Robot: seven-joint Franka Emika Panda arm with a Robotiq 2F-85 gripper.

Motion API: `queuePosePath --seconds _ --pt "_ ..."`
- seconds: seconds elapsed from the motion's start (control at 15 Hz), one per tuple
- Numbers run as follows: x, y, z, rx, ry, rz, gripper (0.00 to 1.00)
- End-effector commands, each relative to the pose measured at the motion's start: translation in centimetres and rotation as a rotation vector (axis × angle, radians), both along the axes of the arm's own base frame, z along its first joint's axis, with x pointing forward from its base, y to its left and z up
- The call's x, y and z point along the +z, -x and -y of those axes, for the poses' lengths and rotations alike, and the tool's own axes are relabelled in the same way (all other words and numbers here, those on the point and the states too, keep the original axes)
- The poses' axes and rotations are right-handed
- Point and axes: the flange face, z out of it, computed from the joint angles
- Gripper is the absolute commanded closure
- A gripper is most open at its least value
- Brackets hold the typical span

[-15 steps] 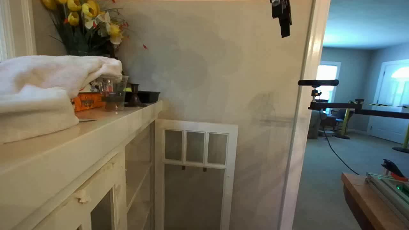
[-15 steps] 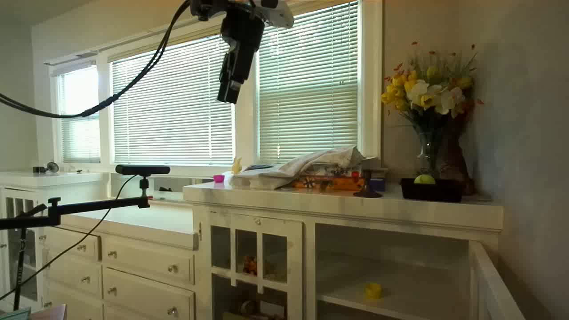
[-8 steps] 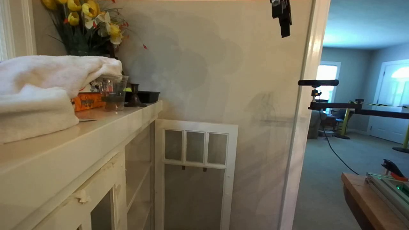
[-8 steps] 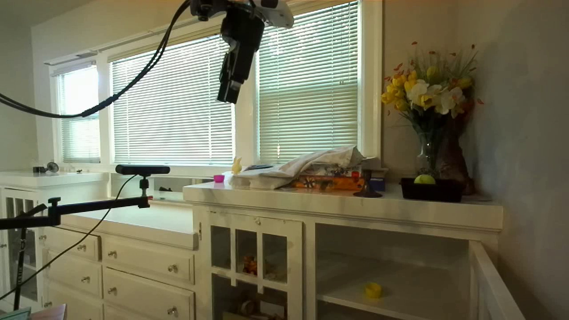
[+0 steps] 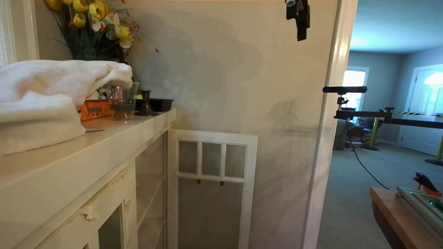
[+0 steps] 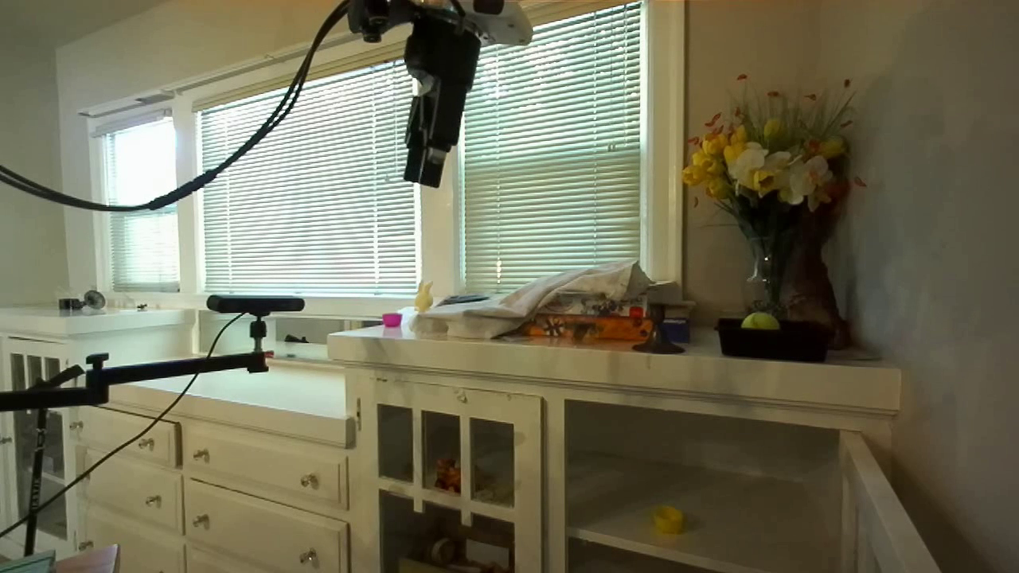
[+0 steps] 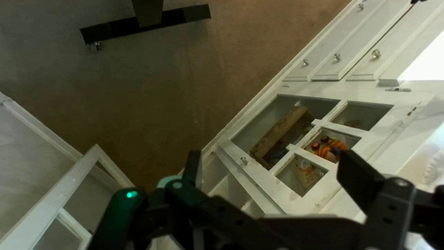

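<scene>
You seem nearest the white cabinet (image 6: pixel 553 446), its worktop (image 6: pixel 613 366) bearing a cloth (image 6: pixel 529 298) apparently propped by boxes (image 6: pixel 589 326). Your end effector (image 7: pixel 272 163) hangs higher, spread apart and empty; a black tray (image 6: pixel 772 344) likely keeps the green ball (image 6: pixel 760 321) from rolling.

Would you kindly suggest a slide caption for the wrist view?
Open, empty gripper in the foreground, with a windowed white cabinet door and knobbed white drawers beyond it.

No word or number can be read: the dark lettering on the orange box (image 5: pixel 95 110) and the pale lettering on the upright pole (image 6: pixel 36 469) are too blurred.
</scene>
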Motion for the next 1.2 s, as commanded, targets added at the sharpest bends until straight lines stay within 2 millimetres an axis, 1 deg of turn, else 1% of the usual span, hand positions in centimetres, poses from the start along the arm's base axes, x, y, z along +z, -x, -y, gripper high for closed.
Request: queuePosePath --seconds 0.0,0.13,0.27,0.4,0.6,0.87,1.13 --pt "-0.1 -1.5 0.7 -0.058 -0.084 0.112 0.0" --pt "-0.2 -2.7 0.9 -0.087 -0.108 0.192 0.0" --pt "-0.6 -4.6 0.9 -0.119 -0.128 0.275 0.0" --pt "-1.3 -6.3 0.9 -0.144 -0.141 0.338 0.0" --pt "-2.6 -9.5 0.5 -0.171 -0.15 0.406 0.0" --pt "-5.4 -14.0 -1.5 -0.176 -0.15 0.413 0.0" --pt "-8.5 -19.6 -3.5 -0.174 -0.139 0.469 0.0"
